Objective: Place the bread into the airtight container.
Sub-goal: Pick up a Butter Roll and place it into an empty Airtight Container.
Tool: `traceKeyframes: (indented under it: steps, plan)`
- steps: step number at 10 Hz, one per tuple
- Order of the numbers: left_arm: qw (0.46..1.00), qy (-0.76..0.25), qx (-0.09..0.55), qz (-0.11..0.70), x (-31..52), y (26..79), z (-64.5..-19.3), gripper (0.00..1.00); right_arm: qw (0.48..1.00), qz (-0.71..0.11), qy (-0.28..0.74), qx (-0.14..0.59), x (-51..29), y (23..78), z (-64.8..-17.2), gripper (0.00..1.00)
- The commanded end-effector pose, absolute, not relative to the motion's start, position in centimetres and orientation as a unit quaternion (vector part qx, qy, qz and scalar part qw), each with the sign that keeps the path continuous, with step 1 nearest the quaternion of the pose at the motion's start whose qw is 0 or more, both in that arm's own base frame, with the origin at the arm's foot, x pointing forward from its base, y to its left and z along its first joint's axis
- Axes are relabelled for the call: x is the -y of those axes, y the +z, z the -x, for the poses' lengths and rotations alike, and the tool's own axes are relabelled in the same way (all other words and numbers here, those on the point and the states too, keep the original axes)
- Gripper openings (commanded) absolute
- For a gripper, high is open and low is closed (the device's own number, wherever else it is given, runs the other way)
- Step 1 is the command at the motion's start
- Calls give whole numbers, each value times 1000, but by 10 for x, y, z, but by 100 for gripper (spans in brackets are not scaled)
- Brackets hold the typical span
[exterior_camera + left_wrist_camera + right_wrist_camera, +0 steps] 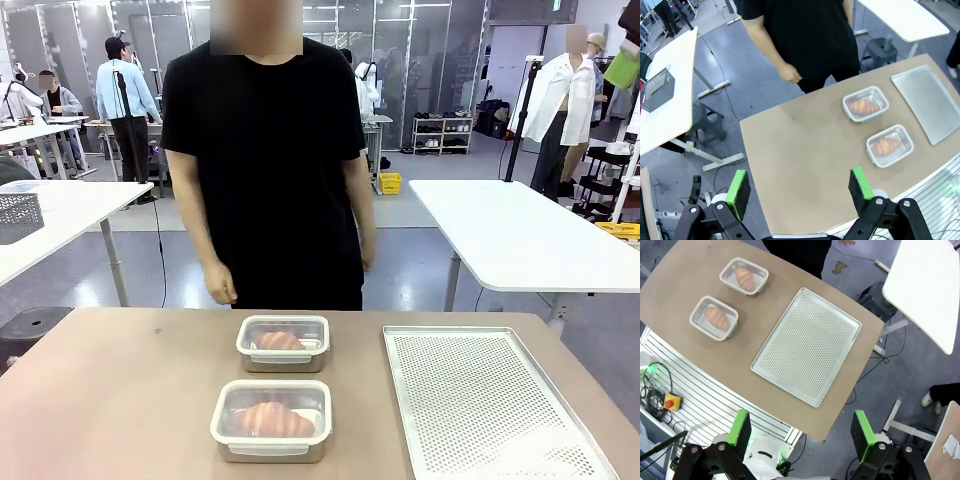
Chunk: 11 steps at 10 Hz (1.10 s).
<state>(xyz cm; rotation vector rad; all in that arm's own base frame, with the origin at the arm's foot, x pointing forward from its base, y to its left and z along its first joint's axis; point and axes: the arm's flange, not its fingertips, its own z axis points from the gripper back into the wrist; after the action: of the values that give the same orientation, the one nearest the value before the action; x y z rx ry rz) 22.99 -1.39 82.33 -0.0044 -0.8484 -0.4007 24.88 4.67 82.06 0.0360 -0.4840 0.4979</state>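
Both sets of my fingers are spread wide and holding nothing right now, parked high over the tabletop [120, 390]. You can see the green pads of my left fingers [738, 187] and of my right fingers [862, 433] with a big gap between each pair.

Working near to far in the front view: the near container [271, 421] sits around 6 o'clock and there's already a bread piece [268, 419] lying in it. Just beyond, toward 12 o'clock, the far container [283, 344] has its own bread piece [281, 341] inside. Both have a clear lid on, as far as I can tell. Over at 3 o'clock is the perforated tray [480, 400], bare. Past the far edge stands the person, one hand [220, 285] hanging loose near the tabletop.

On handling, my guess is this bread is light, soft and flaky, so it'd crush easily. If I had to pick one up I'd close across the thick middle, short way, gently, coming straight down so my fingers don't knock the container walls. The containers look rigid and light, probably slide if bumped.

Task looks about done to me.
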Motion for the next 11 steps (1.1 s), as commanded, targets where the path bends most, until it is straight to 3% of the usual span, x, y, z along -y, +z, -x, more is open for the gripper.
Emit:
traceKeyframes:
  steps: [1,11]
  plan:
    - [892,-194,409,1,14,825,-230,100,938,-14,251,239,-44,820,-250,100]
    - [892,-194,409,1,14,825,-230,100,938,-14,251,239,-44,820,-250,100]
